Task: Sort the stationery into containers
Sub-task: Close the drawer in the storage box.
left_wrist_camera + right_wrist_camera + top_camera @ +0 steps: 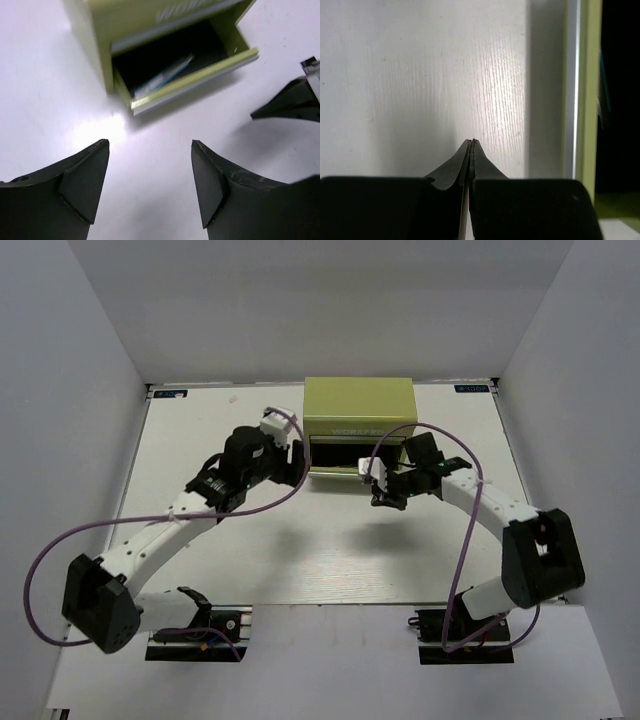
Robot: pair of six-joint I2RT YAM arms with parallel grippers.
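Observation:
The olive-green chest (358, 412) stands at the back centre of the table with its lower drawer (200, 75) pulled out. Light blue and teal pens (165, 75) lie inside the drawer; I cannot tell them apart or count them. My left gripper (150, 145) is open and empty, just in front of the drawer's left corner; it also shows in the top view (298, 466). My right gripper (472, 142) is shut with nothing in it, low over the table beside the drawer's front panel (582, 90); it also shows in the top view (380, 495).
One finger of the right gripper (290, 102) shows at the right of the left wrist view. The white table (330, 550) is walled in by white panels at the back and both sides. No pen lies on the tabletop in view.

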